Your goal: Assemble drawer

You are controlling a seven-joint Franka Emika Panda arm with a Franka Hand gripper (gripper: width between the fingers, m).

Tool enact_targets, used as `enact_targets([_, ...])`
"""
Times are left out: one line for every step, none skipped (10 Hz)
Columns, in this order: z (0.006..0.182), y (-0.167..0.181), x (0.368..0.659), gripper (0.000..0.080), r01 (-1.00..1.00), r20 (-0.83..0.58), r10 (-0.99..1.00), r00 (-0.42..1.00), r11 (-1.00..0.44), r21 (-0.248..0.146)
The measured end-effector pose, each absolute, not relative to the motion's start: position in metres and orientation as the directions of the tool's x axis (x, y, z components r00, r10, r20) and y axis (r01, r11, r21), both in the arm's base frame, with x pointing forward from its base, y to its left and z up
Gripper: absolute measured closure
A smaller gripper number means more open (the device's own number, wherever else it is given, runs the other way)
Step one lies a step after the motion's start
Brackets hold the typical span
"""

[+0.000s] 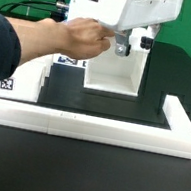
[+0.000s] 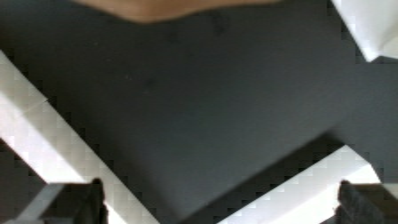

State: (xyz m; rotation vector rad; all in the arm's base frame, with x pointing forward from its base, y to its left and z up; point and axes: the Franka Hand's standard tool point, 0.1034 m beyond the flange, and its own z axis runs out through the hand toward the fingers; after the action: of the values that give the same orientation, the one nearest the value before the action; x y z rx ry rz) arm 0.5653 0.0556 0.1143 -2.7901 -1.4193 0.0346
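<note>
Drawer housing stands upright on the black table, inside the angle of the long white border rail, near the middle of the exterior view. Only that view shows it clearly. There we also see the robot's white wrist hanging in front of the housing, and a person's hand reaching in from the exterior view's left, on a dark-sleeved arm, to the housing's upper corner just beside the robot's wrist. Whether the hand touches the housing or the robot, we cannot tell. At the exterior view's left edge lies a white piece with a black-and-white tag; we cannot tell what it is.

From outside, both gripper fingers show below the robot's wrist, well apart, so the gripper looks open there. The wrist view confirms it: the gripper is spread wide, its 2 dark fingertips sitting at opposite corners with only bare table and white strips between them, and nothing grasped. A skin-coloured shape at the picture's edge appears in this view too, blurred.
</note>
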Motion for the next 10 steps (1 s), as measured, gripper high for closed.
enact_targets([0.1143, 0.0556, 0.5653, 0.0150, 0.808, -0.015, 0.808, 0.589, -0.589, -0.020])
enact_targets([0.1143, 0.0556, 0.5653, 0.0150, 0.808, -0.015, 0.808, 0.589, -0.589, -0.020])
enact_targets([0.1143, 0.0556, 0.5653, 0.0150, 0.808, -0.015, 0.808, 0.589, -0.589, -0.020])
enact_targets([0.1142, 0.0556, 0.5653, 0.0150, 0.808, -0.015, 0.808, 0.589, -0.589, -0.020])
enact_targets([0.1141, 0.0556, 0.5653, 0.0150, 0.808, -0.015, 0.808, 0.589, -0.589, -0.020])
enact_targets([0.1141, 0.0556, 0.5652, 0.0150, 0.808, -0.015, 0.808, 0.589, -0.589, -0.020])
enact_targets([0.1141, 0.0556, 0.5652, 0.0150, 0.808, -0.015, 0.808, 0.589, -0.589, -0.020])
enact_targets([0.1140, 0.0556, 0.5652, 0.0150, 0.808, -0.015, 0.808, 0.589, -0.589, -0.020])
enact_targets([0.1140, 0.0556, 0.5652, 0.0150, 0.808, -0.015, 0.808, 0.589, -0.589, -0.020])
enact_targets([0.1163, 0.0557, 0.5639, 0.0150, 0.784, -0.007, 0.784, 0.621, -0.621, -0.011])
